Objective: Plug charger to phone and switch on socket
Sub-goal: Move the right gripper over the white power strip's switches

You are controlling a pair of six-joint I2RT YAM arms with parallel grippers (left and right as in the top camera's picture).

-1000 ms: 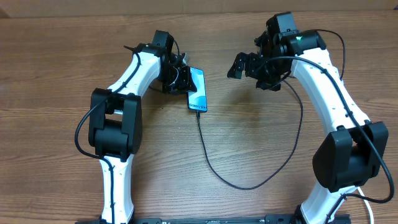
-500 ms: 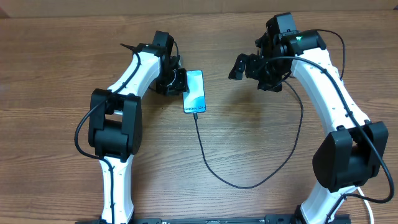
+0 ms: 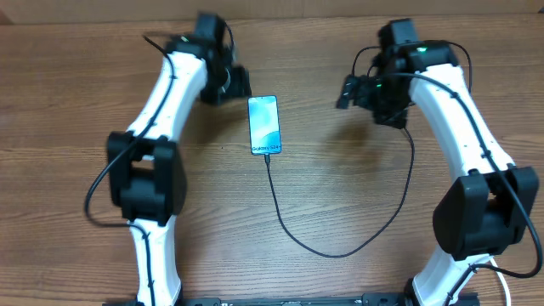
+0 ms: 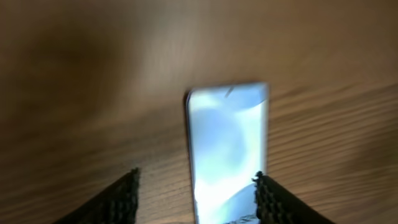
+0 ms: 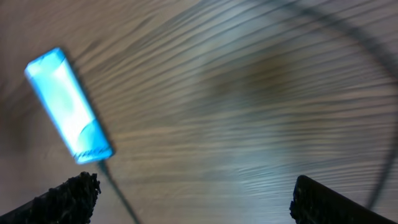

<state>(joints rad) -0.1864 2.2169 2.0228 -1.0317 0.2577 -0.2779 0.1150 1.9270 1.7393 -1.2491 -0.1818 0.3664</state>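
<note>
The phone [image 3: 263, 125] lies flat on the wooden table with its light blue screen lit and its text end toward the front. The charger [image 3: 289, 228], a thin black cable, runs from that end in a loop to the right and up under my right arm. My left gripper [image 3: 238, 85] hovers open just up and left of the phone and is not touching it. In the left wrist view the phone [image 4: 227, 143] shows between the spread fingers [image 4: 118, 199]. My right gripper [image 3: 350, 92] stands wide open and empty to the phone's right, with the phone [image 5: 67, 106] and cable [image 5: 118, 186] below it. The socket is out of view.
Bare wooden table [image 3: 357, 195] surrounds the phone. The cable's loop [image 3: 399, 195] lies across the table's front middle and right, passing close under my right arm.
My left gripper opened, let go of the phone and drew back up and left. The phone now lies straight. My right gripper shifted a little to the right.
</note>
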